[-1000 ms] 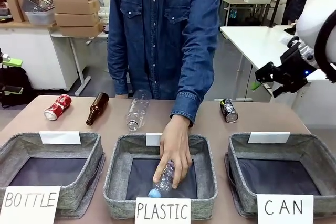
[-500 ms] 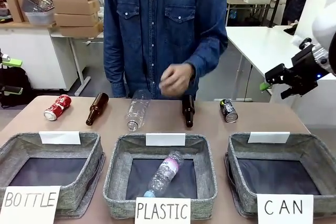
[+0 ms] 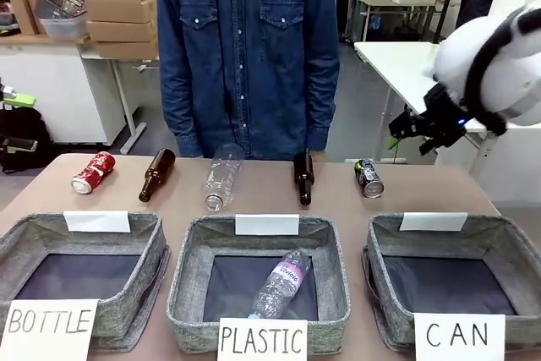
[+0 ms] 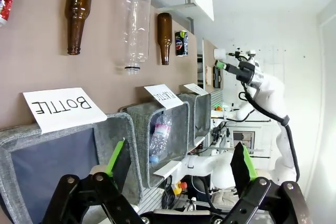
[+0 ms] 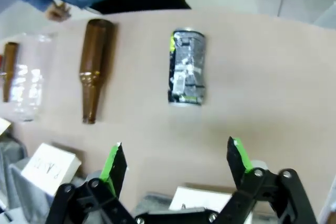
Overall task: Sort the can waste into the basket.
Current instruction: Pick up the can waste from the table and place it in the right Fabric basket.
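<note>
1. Right gripper (image 5: 176, 156): fingers released and spread wide, nothing between them. It hangs in the air at the upper right of the front view, above the table (image 3: 338, 200).
2. In the right wrist view the black can (image 5: 186, 67) lies just above centre, roughly in line with the gap between the fingers. I judge the wrist is aimed at this can first, since it is the one nearer the target.
3. The black can rests on its side, right of centre in the front view, just behind the CAN basket (image 3: 499, 230).
4. The red can (image 3: 93, 172), crushed, lies at the far left of the row, well apart from that basket.
5. Left gripper (image 4: 180, 156): fingers apart, empty. It looks along the baskets from the BOTTLE end.
6. Containers:
   - CAN basket, lower right: dark floor bare, so no can is sorted yet.
   - PLASTIC basket (image 3: 182, 281), centre: holds one clear bottle (image 3: 283, 281), lying slantwise.
   - BOTTLE basket (image 3: 156, 247), lower left: floor bare.
7. Not mine to move: two brown bottles (image 3: 156, 174) (image 3: 303, 177) and a loose clear bottle (image 3: 220, 179).
</note>
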`<state>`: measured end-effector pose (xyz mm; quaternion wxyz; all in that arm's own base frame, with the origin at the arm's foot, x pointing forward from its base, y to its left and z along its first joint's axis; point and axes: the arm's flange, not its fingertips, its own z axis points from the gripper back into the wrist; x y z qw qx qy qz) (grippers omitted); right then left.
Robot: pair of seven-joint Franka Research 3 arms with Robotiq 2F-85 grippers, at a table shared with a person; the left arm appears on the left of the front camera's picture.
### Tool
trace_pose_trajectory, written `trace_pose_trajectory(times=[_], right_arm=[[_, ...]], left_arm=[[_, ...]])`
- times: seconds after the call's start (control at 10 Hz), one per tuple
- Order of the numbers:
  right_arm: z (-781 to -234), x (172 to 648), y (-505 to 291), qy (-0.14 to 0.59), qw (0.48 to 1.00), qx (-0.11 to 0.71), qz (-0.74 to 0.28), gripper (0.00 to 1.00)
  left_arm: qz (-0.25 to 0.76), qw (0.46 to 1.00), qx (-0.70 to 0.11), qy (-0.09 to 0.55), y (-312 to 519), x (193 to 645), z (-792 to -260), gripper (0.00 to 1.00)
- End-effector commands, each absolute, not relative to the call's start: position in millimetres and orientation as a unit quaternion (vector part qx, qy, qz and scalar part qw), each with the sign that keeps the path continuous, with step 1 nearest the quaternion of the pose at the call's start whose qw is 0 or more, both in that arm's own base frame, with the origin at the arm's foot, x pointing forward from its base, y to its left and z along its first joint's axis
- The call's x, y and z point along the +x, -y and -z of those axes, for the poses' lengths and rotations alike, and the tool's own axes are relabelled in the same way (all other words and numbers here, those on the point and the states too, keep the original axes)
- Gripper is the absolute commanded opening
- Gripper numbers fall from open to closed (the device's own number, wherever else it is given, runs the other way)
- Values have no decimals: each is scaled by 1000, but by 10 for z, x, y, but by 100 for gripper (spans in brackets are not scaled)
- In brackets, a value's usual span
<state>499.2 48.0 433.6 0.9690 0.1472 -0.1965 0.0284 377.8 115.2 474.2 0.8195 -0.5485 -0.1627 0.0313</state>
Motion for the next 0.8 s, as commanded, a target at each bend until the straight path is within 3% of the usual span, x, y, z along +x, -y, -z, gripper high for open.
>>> trace_pose_trajectory(times=[0.0,0.3,0.7], right_arm=[[-4162,5470,-786,171,979,96,-49,100],[-3646,5919,-1013,114,991,46,-46,100],[-3242,6104,-1159,90,994,18,-52,100]], left_arm=[[-23,813,-556,172,-1147,3776,-4762,100],[-23,813,-556,172,-1147,3776,-4762,100],[-23,813,-556,172,-1147,3776,-4762,100]])
